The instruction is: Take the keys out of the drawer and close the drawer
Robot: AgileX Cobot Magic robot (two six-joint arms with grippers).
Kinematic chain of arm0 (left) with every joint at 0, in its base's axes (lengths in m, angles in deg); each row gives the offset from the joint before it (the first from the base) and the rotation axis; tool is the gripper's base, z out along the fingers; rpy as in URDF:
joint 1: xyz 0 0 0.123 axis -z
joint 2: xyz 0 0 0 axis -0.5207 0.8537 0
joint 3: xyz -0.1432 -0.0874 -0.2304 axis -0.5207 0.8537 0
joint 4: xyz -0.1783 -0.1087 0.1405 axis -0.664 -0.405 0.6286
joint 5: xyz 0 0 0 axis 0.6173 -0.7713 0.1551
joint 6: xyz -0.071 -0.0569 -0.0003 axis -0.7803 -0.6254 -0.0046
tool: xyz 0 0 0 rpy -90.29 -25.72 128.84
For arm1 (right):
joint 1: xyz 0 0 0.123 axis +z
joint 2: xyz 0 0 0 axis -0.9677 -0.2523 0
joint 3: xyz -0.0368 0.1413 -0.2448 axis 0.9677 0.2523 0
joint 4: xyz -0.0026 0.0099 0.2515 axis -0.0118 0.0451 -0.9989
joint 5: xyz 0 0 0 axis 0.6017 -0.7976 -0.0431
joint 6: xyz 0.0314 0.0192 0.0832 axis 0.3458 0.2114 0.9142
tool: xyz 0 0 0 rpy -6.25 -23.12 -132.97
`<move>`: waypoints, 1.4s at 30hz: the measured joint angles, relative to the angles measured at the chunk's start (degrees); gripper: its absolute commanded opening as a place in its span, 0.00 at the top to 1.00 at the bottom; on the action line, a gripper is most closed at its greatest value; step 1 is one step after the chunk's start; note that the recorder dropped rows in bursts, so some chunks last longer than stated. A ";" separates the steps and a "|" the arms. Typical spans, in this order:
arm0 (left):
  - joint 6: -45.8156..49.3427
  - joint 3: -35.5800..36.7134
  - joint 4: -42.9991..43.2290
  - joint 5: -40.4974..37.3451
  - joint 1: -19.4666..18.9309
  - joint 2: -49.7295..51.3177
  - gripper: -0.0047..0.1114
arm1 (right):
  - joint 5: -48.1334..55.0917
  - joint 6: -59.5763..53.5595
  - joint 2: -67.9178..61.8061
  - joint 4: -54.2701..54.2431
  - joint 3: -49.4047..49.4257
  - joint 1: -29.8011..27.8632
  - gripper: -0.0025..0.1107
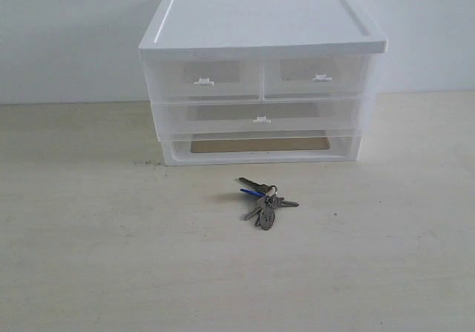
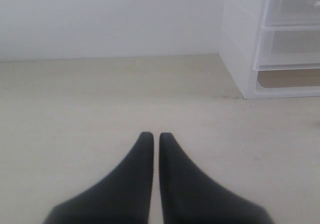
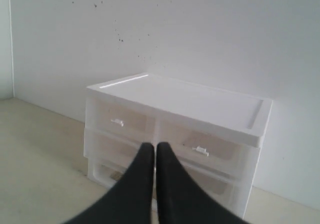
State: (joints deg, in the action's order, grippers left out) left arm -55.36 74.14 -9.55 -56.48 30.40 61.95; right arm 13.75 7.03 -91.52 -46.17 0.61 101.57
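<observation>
The keys (image 1: 266,198), a grey bunch with one blue head, lie on the table a short way in front of the cabinet, outside it. The wide translucent drawer (image 1: 260,116) with its white centre tab (image 1: 261,119) sits pushed in, its front about level with the cabinet front. Neither gripper shows in the exterior view. In the left wrist view my left gripper (image 2: 156,136) is shut and empty over bare table, with the drawer (image 2: 292,48) off to one side. My right gripper (image 3: 154,146) is shut and empty, facing the cabinet front; the drawer (image 3: 107,146) is partly hidden behind it.
The white-topped cabinet (image 1: 260,24) stands against the back wall, with two half-width drawers (image 1: 204,78) (image 1: 315,73) above the wide one and an open base frame (image 1: 260,150) below. Pale tabletop (image 1: 111,258) spreads around the keys.
</observation>
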 measured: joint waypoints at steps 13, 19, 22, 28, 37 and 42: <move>0.00 0.00 0.00 0.00 0.00 0.00 0.92 | -6.51 -10.73 12.38 -0.17 14.51 -0.63 0.98; 0.00 0.00 0.00 0.00 0.00 0.00 0.92 | -1.68 -11.11 22.62 -3.29 14.51 -7.18 0.98; 0.00 0.00 0.00 -0.09 0.00 0.00 0.92 | 0.05 -11.11 24.13 -5.03 14.51 -12.02 0.98; 0.00 0.00 0.00 -0.09 0.00 0.00 0.92 | 10.23 -9.20 24.21 -7.19 14.51 -22.11 0.98; 0.00 0.00 0.00 -0.09 0.00 0.00 0.92 | 28.78 -8.76 24.21 -8.05 14.78 -24.00 0.98; 0.00 0.00 0.00 -0.09 0.00 0.00 0.92 | 29.47 -8.76 24.21 -8.86 14.78 -24.00 0.98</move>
State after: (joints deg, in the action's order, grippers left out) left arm -55.36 74.14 -9.55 -56.57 30.40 61.95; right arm 43.22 -1.73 -67.31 -55.04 15.39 77.56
